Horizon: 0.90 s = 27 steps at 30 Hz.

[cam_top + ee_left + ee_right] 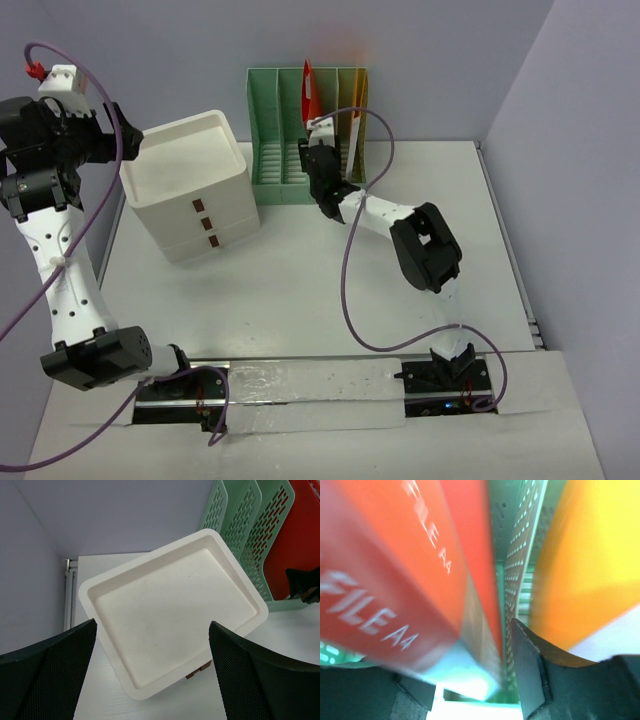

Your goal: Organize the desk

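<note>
- The red folder [309,90] and yellow folder [361,100] stand in the green holder [270,130]; the desk [300,290] seems almost organized.
- The right gripper [312,150] is apart around the red folder; the left gripper [152,625] is wide apart and holds nothing.

My left arm [62,270], at nine o'clock overhead, is white shells between black joints, with a red plug [36,71] near its top. My left fingers [50,675] are black and mesh-textured. My right arm [425,245] trails a lilac cable [345,280].
</note>
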{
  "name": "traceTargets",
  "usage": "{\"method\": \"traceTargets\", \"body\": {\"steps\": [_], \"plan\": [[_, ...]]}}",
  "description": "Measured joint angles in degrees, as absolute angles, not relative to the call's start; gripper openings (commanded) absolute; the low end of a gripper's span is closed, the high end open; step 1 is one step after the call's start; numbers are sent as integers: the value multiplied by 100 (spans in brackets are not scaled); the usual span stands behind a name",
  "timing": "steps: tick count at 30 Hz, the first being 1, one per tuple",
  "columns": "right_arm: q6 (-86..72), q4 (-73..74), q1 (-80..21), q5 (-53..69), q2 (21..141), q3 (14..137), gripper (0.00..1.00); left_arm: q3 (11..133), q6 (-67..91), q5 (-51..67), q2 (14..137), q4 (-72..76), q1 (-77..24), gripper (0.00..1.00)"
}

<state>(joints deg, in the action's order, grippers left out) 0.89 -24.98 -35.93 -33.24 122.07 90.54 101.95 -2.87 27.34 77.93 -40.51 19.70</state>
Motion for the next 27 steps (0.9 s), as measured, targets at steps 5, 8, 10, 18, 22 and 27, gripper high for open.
{"method": "traceTargets", "body": {"steps": [5, 8, 10, 18, 22, 27], "plan": [[449, -2474, -3738, -3335, 11526, 8817, 72, 10195, -290, 2740, 7785, -4052, 1970, 99], [588, -2471, -3865, -3282, 10856, 8699, 73, 10195, -290, 2740, 7767, -4053, 1970, 99], [636, -2441, -3935, -3162, 10348, 8654, 76, 10195, -290, 2739, 7749, -4053, 1971, 99], [167, -1200, -3918, -2137, 8409, 8684, 82, 10122, -351, 2525, 7490, -4074, 2113, 99], [-625, 37, -3156, -1639, 7700, 8689, 82, 9586, -413, 2257, 6979, -4070, 2354, 99], [-1484, 1132, -1375, -1499, 6673, 7535, 82, 8628, -524, 1913, 6279, -4202, 2547, 99]]}}
